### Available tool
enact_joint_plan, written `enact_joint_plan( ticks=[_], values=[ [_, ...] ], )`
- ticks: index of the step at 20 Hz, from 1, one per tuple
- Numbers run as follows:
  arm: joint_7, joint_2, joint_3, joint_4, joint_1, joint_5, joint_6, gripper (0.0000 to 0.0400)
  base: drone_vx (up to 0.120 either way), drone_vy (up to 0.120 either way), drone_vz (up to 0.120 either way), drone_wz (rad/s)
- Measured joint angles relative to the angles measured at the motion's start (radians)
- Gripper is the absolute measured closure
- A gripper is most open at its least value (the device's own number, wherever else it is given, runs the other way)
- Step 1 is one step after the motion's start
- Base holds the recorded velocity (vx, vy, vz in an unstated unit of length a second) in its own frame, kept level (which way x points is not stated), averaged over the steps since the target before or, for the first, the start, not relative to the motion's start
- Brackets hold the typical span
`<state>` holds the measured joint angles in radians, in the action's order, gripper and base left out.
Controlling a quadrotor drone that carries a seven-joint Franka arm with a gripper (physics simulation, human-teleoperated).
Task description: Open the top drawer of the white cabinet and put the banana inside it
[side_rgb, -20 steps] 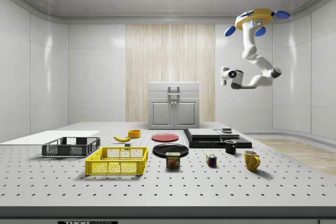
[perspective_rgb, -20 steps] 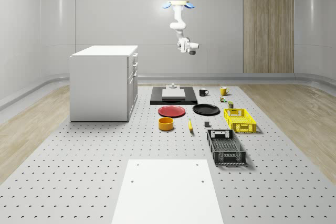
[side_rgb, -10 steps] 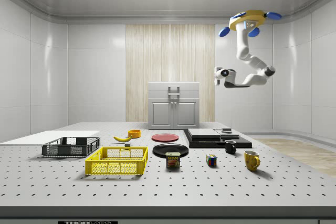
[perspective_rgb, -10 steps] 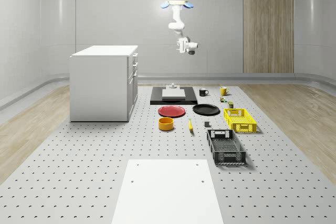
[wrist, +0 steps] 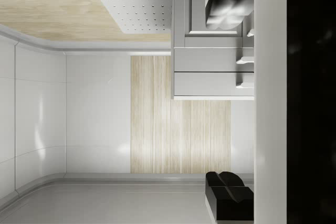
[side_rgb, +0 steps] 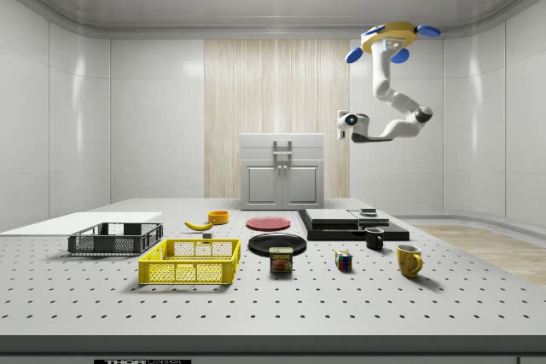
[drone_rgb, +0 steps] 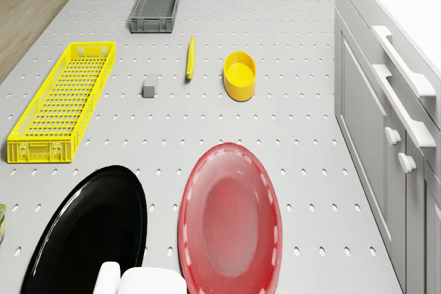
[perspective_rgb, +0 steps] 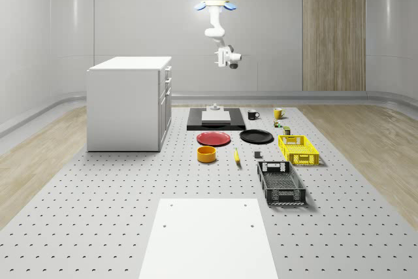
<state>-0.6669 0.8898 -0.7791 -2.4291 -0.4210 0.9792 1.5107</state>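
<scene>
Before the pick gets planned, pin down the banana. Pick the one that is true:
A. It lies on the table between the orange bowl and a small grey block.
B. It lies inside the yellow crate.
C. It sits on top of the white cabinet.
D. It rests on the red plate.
A: in the drone view the banana lies flat on the table, with the orange bowl on one side and the small grey block on the other, outside any container.

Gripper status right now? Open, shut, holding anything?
Gripper: holding nothing, open or shut cannot be told. It hangs in the air, short of the white cabinet, under the hovering drone.
</scene>
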Motion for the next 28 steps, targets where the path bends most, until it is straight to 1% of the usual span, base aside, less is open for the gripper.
enact_joint_plan(
  ticks=[19,24,28],
  values=[
    [-0.049,0.083,-0.042,-0.011,-0.096,-0.059,0.083,0.0000,0.120,-0.120,0.000,0.000],
    [-0.061,0.102,-0.050,-0.014,-0.117,-0.074,0.102,0.0000,0.120,-0.120,-0.112,0.000],
    [-0.071,0.117,-0.056,-0.016,-0.132,-0.085,0.116,0.0000,0.120,-0.120,0.000,0.000]
  ],
)
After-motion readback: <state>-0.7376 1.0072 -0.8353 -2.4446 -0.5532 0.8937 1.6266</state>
